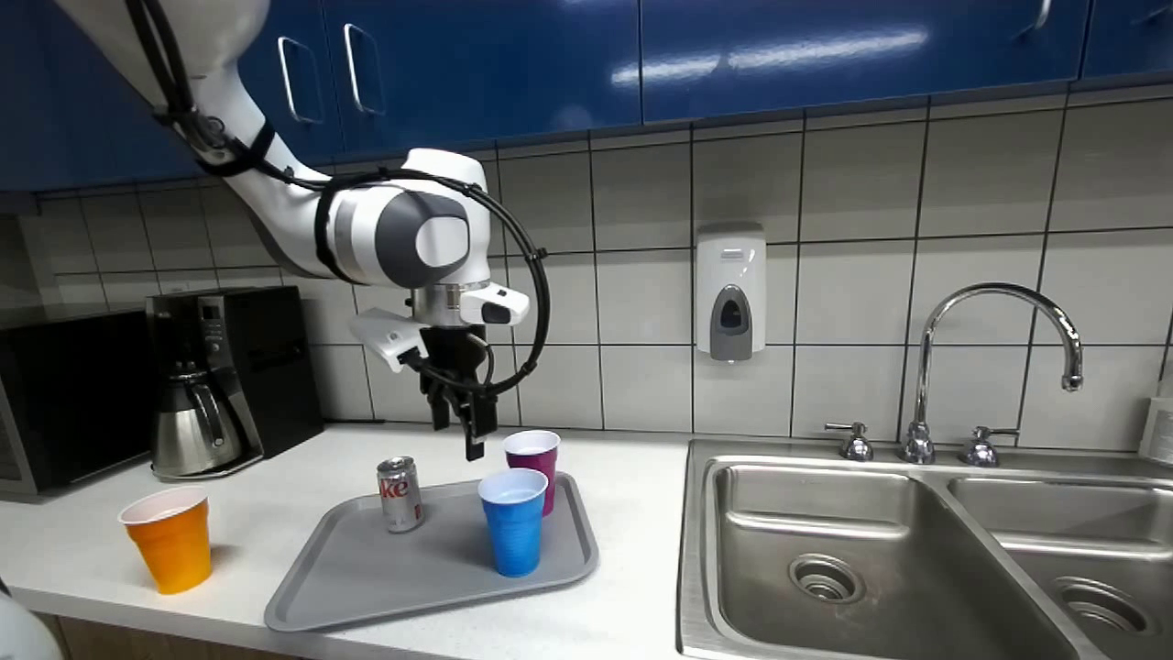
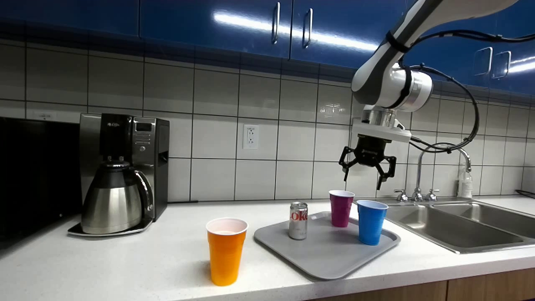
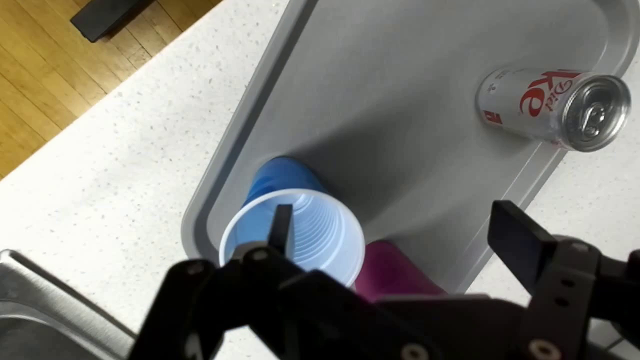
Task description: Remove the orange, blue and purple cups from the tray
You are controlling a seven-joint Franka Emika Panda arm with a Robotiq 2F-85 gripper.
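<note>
The gray tray (image 1: 403,573) (image 2: 324,261) (image 3: 400,65) lies on the counter. The blue cup (image 1: 515,536) (image 2: 371,225) (image 3: 320,230) stands upright on it near the sink-side end. The purple cup (image 1: 548,472) (image 2: 341,211) (image 3: 392,272) stands on it farther back, close to the wall, and is partly hidden by my gripper in the wrist view. The orange cup (image 1: 174,550) (image 2: 225,259) stands upright on the counter, off the tray; it is out of the wrist view. My gripper (image 1: 458,435) (image 2: 362,182) (image 3: 392,220) is wide open and empty, above the purple and blue cups.
A Diet Coke can (image 1: 400,495) (image 2: 298,221) (image 3: 540,105) stands on the tray. A coffee maker (image 1: 220,385) (image 2: 121,179) stands at the back. A steel sink (image 1: 696,550) (image 2: 459,248) with a faucet (image 1: 926,367) lies beyond the tray. Blue cabinets (image 1: 495,73) hang above.
</note>
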